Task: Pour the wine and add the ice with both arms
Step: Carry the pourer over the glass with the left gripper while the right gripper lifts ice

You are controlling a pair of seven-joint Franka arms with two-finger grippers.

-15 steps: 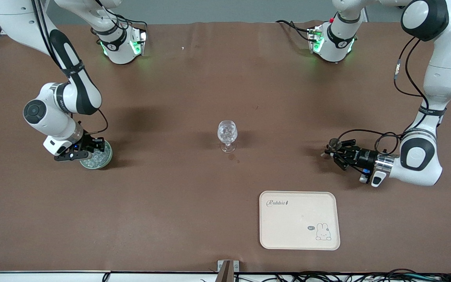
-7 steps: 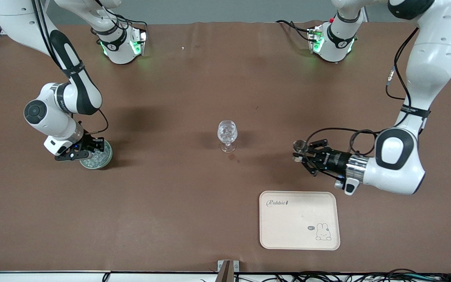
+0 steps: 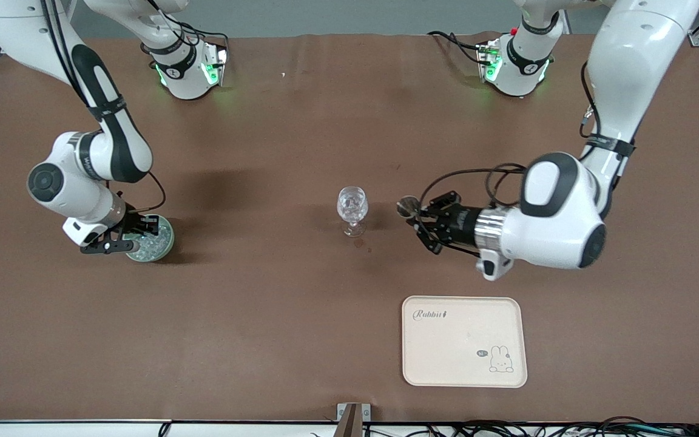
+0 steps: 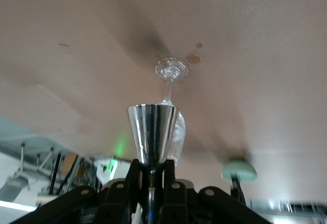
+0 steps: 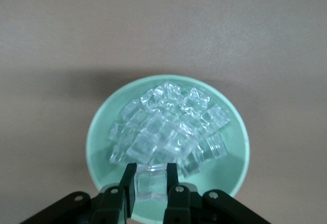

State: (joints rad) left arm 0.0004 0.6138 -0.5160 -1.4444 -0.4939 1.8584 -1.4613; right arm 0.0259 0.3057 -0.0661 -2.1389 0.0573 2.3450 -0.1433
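Your right gripper (image 5: 151,183) pinches one slippery ice cube (image 5: 151,182) at the bowl's (image 3: 166,243) six o'clock; left gripper (image 3: 420,221) clamps the steel cup's (image 4: 153,137) stem

A: How many glasses are on the table?
B: One stemmed glass (image 3: 352,210), plus one metal cup (image 3: 408,207).
A: Bowls and trays?
B: One green bowl (image 3: 166,240), one cream tray (image 3: 463,341).
A: Ice (image 5: 168,131)?
B: Many cubes, too heaped to count exactly; one cube (image 5: 151,183) sits between the right gripper's fingers.
A: Arms?
B: Two.
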